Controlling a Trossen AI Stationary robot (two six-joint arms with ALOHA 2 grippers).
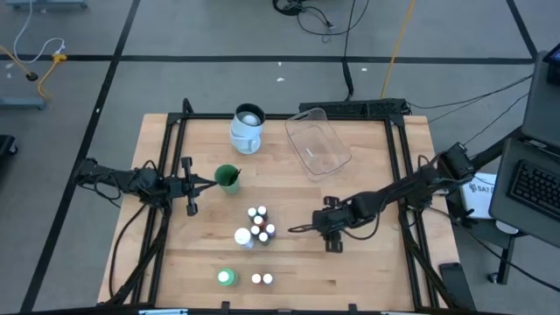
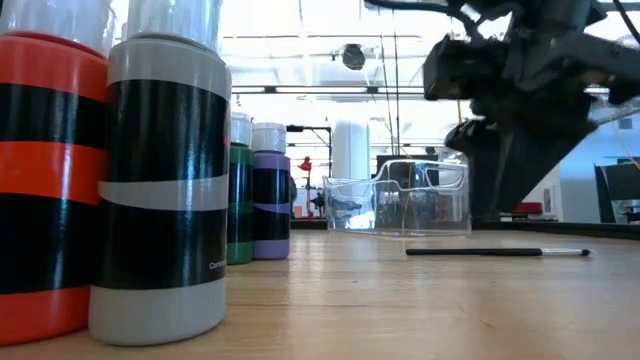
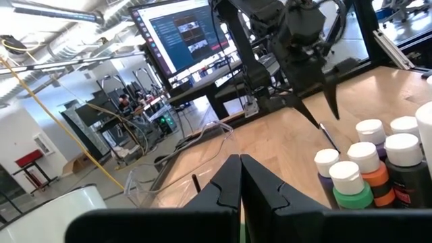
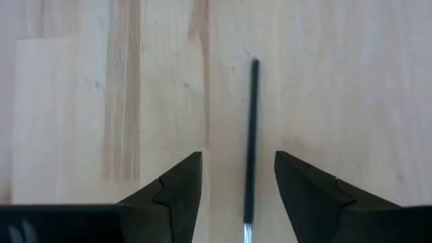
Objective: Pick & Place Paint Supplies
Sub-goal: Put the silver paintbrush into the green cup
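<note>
A thin dark brush (image 4: 252, 121) lies flat on the wooden table (image 1: 367, 271); the low view shows the brush (image 2: 495, 252) lying level. My right gripper (image 4: 237, 165) is open and points down over it, one finger on either side of its near end, touching nothing; in the high view the right gripper (image 1: 317, 226) is right of the bottle cluster. Small white-capped paint bottles (image 1: 259, 222) stand in a group, and the left wrist view also shows these bottles (image 3: 364, 169). A taller white bottle (image 1: 243, 236) and a green bottle (image 1: 227, 277) stand nearby. My left gripper (image 3: 237, 182) is shut beside a green cup (image 1: 227, 178).
A clear plastic tray (image 1: 317, 140) sits far right of centre, and a white mug (image 1: 248, 128) stands at the far edge. Two more small bottles (image 1: 262, 279) stand near the front edge. Black frame rails (image 1: 398, 175) run along both table sides. Bare wood lies at the near right.
</note>
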